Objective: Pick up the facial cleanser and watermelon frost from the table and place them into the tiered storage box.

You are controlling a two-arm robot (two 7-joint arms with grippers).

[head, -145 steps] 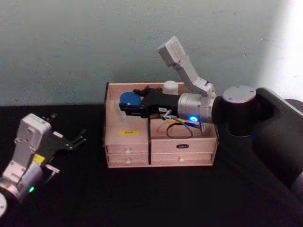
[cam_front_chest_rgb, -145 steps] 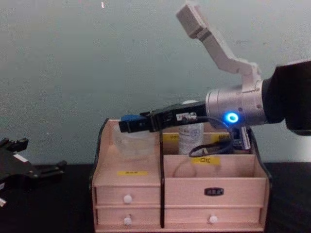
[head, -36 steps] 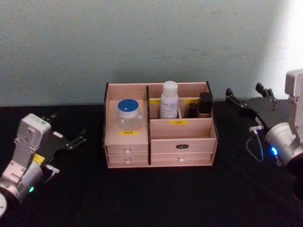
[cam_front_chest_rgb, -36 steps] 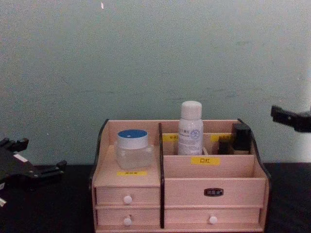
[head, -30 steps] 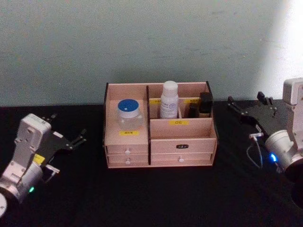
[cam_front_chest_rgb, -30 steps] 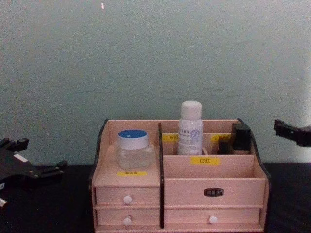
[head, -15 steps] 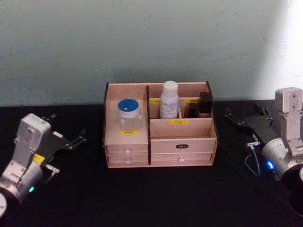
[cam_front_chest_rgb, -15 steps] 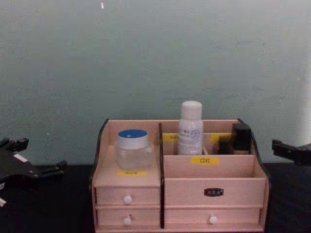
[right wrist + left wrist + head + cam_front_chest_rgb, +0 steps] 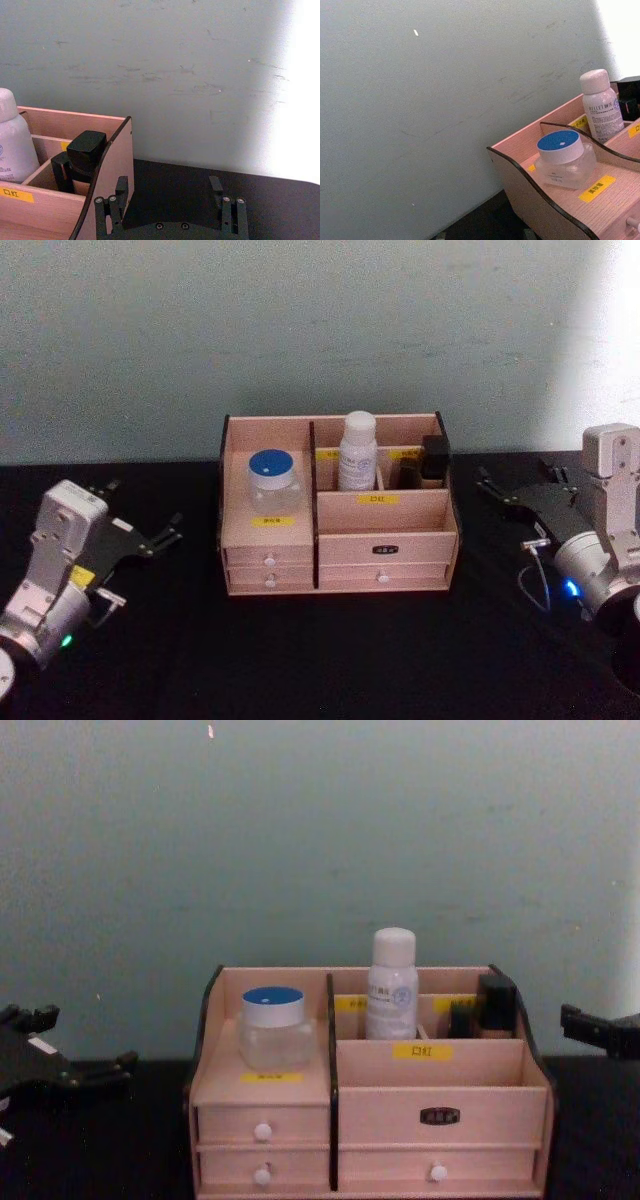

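Both items sit in the tiered storage box (image 9: 335, 540); left gripper (image 9: 140, 525) and right gripper (image 9: 515, 488) spread, empty.

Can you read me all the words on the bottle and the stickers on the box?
"口红": yellow label on the tiered storage box, front of its right compartment.
White bottle: a line of capital letters, too blurred to read surely.
Other yellow labels, the dark drawer plate and the blue-lidded jar: too small to read.

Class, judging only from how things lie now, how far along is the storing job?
It looks finished. The blue-lidded jar sits in the tiered storage box's left compartment; the white bottle stands upright in a rear one. Nothing is in hand: the left pincer and right pincer sit open beside the box. Nothing appears left.
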